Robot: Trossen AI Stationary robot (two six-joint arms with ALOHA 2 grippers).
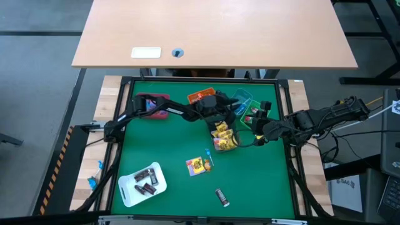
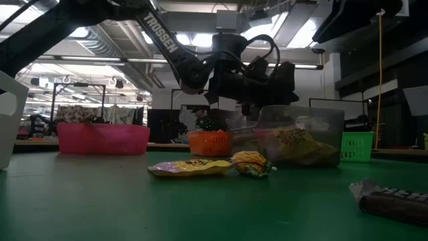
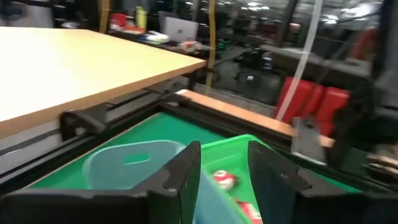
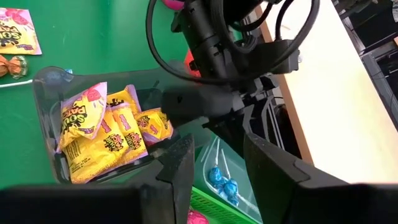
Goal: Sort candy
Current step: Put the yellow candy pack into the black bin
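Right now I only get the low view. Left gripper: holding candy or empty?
Observer: Empty. The left gripper is open with nothing between its fingers, above where the blue bin and green bin meet.
Operator: Anything in the green one?
Observer: Red-and-white candy.
Operator: Where are the brown ones?
Observer: Dark brown packets lie in the white tray, at the mat's near-left corner.

The green table (image 1: 162,144) carries coloured bins (image 1: 153,105), a white tray (image 1: 128,190) (dark candy inside) and loose candy (image 1: 198,165).
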